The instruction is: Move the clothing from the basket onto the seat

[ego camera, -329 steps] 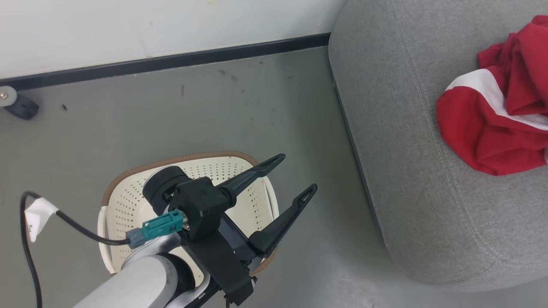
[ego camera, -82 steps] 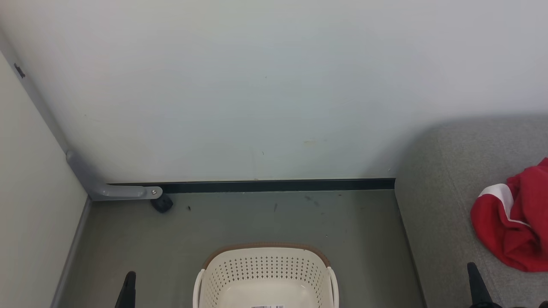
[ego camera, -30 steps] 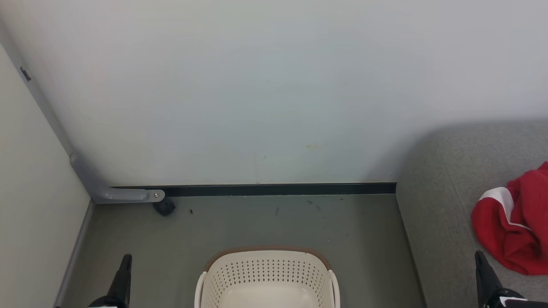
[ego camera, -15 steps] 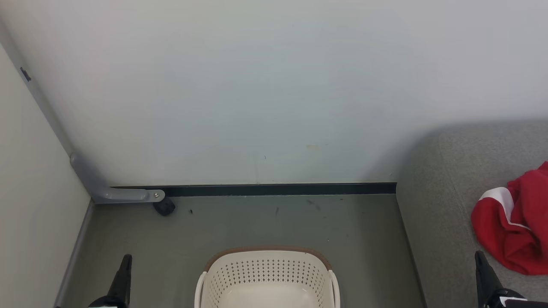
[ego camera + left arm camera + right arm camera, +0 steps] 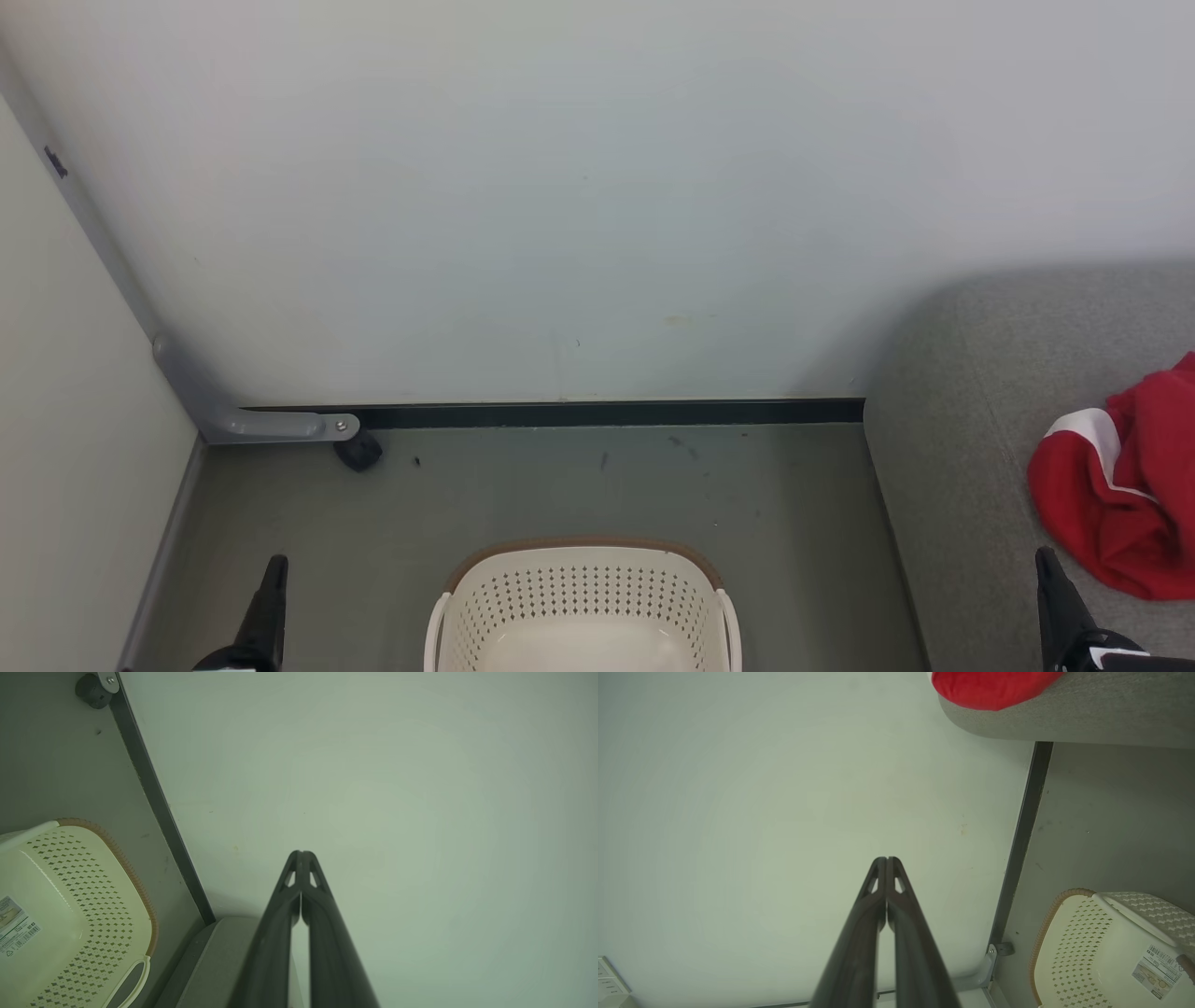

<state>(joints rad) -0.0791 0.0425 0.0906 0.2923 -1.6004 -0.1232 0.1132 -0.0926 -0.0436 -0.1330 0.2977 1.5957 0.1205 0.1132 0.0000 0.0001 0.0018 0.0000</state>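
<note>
Head view: the clothing (image 5: 1116, 509), red with a white stripe, lies bunched on the grey seat (image 5: 962, 420) at the right edge of the frame. The basket (image 5: 583, 597) stands on the floor (image 5: 560, 485) at bottom centre. The right claw (image 5: 1044, 557) rises at lower right, just below and left of the clothing. The left claw (image 5: 276, 563) rises at lower left, on the basket's far side from the clothing. Wrist views: each claw's fingers are pressed together tip to tip.
</note>
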